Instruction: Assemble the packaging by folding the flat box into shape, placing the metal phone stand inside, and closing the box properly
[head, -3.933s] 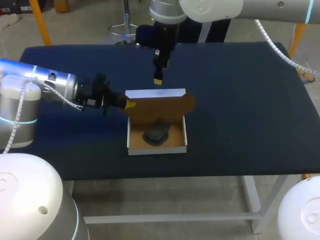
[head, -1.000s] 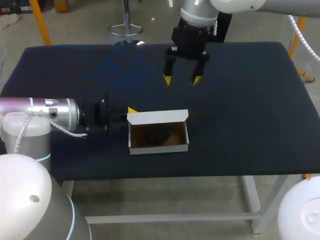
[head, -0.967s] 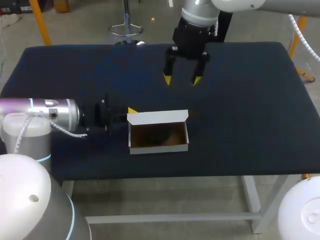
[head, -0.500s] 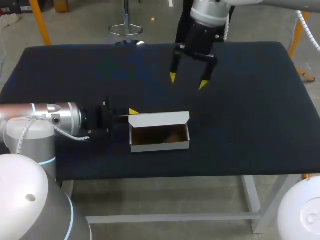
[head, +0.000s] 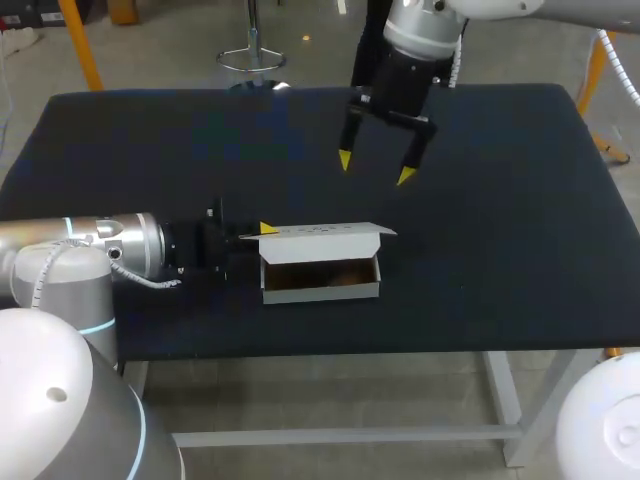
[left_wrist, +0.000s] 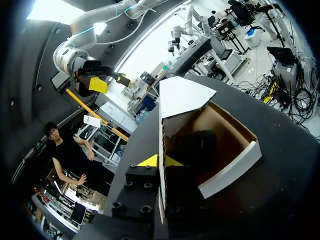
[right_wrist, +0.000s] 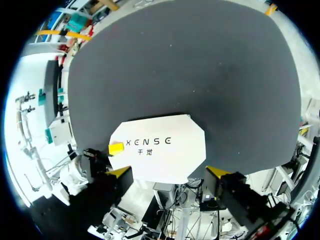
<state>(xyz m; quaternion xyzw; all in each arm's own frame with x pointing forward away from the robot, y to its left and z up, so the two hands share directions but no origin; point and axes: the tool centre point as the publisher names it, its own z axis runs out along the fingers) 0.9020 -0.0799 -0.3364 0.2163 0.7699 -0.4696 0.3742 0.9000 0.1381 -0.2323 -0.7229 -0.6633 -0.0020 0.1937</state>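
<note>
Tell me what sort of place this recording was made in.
Probably a robotics lab bench: a dark-topped table, a yellow-tipped left gripper pinching the lid of a white cardboard box, and an open right gripper above it.

Looks straight out along the left gripper (left_wrist: 161, 161), one yellow tip pressed on each side of the white lid (left_wrist: 182, 95). Catches that lid nearly edge-on, running up from the tips and widening into a broad white flap tilted over the box (left_wrist: 230, 170). Shows the box open beside it, brown inside with a white outer wall. Got the dark phone stand (left_wrist: 197, 147) sitting inside, just ahead of the tips. Sits on a dark table (left_wrist: 280, 165). Also picks up the right gripper (left_wrist: 111, 82) high up and well apart, yellow tips spread, touching nothing.
</note>
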